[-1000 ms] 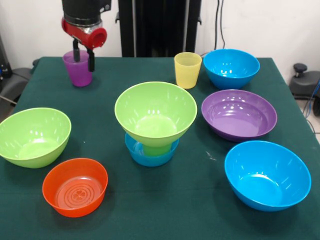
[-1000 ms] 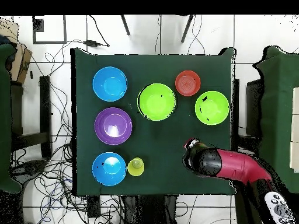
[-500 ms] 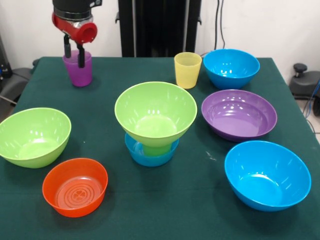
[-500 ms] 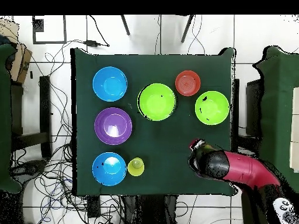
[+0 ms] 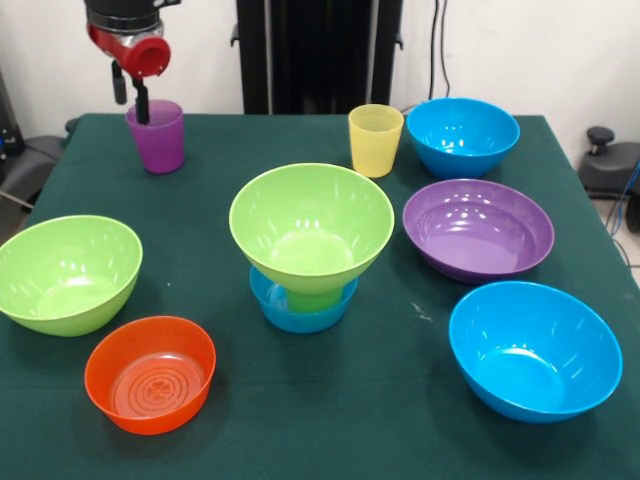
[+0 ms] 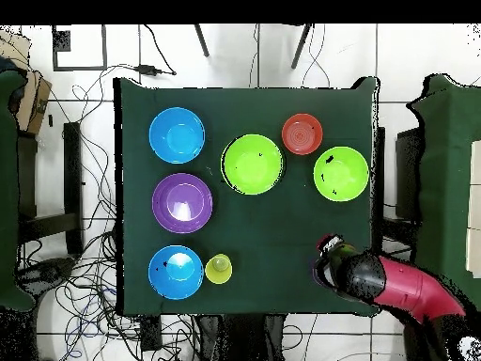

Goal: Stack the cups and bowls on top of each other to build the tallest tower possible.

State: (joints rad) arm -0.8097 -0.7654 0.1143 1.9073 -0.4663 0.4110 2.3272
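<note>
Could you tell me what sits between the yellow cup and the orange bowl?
The tower so far, a green bowl on a green cup in a small blue bowl; the front view shows it.

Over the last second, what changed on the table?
The gripper rose and drifted off the purple cup toward the table's edge, leftward in the front view; its jaws stand open, one tip now at the cup's rim, holding nothing. The cup stayed put. The tower, a green bowl on a green cup in a small blue bowl, the yellow cup and the other bowls are unchanged.
</note>
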